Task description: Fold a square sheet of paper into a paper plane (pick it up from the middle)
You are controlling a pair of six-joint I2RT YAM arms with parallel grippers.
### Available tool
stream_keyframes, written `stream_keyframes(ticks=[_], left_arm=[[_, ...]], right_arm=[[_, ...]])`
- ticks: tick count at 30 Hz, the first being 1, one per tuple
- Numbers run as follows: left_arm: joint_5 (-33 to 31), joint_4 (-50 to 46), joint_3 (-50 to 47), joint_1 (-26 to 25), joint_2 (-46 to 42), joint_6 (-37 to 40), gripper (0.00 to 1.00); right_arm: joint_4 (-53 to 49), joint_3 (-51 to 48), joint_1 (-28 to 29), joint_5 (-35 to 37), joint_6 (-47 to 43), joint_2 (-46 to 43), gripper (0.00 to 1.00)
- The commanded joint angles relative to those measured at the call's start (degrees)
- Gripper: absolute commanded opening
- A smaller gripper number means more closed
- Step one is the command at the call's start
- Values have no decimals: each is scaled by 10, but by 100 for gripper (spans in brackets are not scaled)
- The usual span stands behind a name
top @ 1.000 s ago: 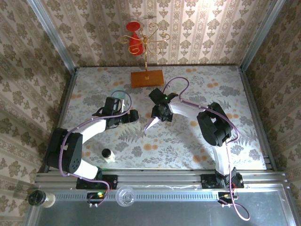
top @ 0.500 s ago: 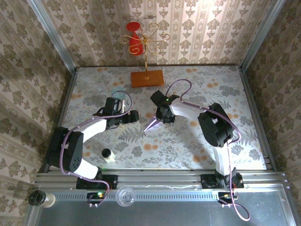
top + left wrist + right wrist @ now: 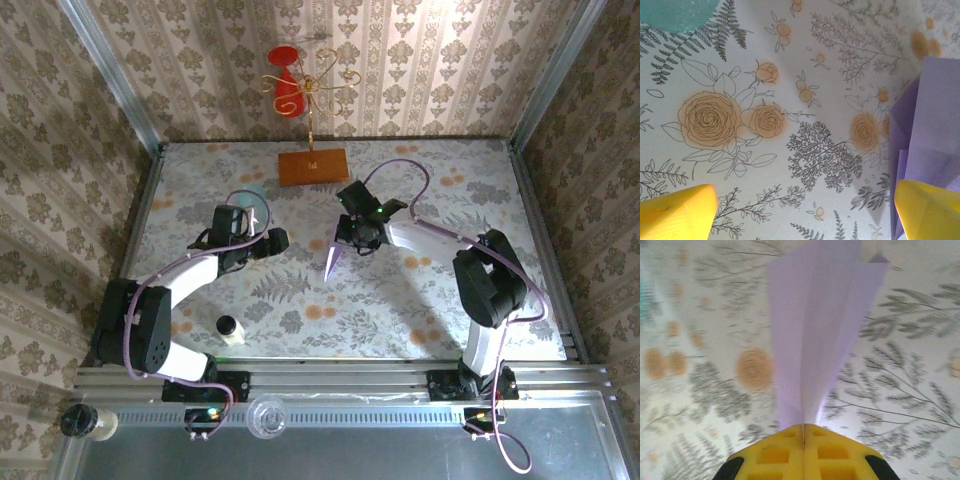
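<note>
The square sheet of paper is folded into a narrow lilac paper plane (image 3: pixel 332 256), which hangs over the middle of the table. My right gripper (image 3: pixel 349 236) is shut on one end of it. In the right wrist view the yellow jaws (image 3: pixel 804 431) meet on the centre crease and the paper plane (image 3: pixel 820 335) fans out ahead. My left gripper (image 3: pixel 277 240) stands open to the left of the plane. In the left wrist view its yellow fingers (image 3: pixel 676 211) are wide apart with bare table between them. The plane (image 3: pixel 932 125) lies by the right finger.
An orange-brown wooden board (image 3: pixel 313 165) lies at the back centre, with a gold wire stand and a red piece (image 3: pixel 289 92) behind it. A pale teal cup (image 3: pixel 250 199) stands behind the left gripper. A small bottle (image 3: pixel 228 328) sits at the near left.
The right gripper has shut on the paper plane and lifted it a little. The left gripper has barely moved and stayed open.
</note>
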Motion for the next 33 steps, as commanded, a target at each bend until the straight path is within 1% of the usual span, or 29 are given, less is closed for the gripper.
stream_keyframes(ticks=[1, 4, 7, 10, 15, 22, 27, 33], left_arm=[[30, 35, -9, 7, -18, -26, 92], [35, 46, -9, 8, -15, -35, 92], [45, 56, -10, 6, -6, -46, 92], [52, 61, -9, 0, 6, -55, 92], [46, 63, -2, -19, 21, -62, 91], [25, 76, 2, -31, 13, -76, 90], [4, 76, 0, -35, -4, -81, 90], [9, 77, 3, -51, 12, -85, 90]], right_arm=[[100, -36, -12, -129, -46, -25, 0], [156, -67, -20, -185, -47, -26, 0], [187, -87, -25, -236, -45, -16, 0], [221, -111, -30, -273, -40, -16, 0], [268, -152, -39, -300, -50, -57, 0], [276, -178, -49, -314, -59, -99, 1], [293, -202, -61, -319, -47, -97, 1], [304, -229, -77, -318, -39, -83, 1]])
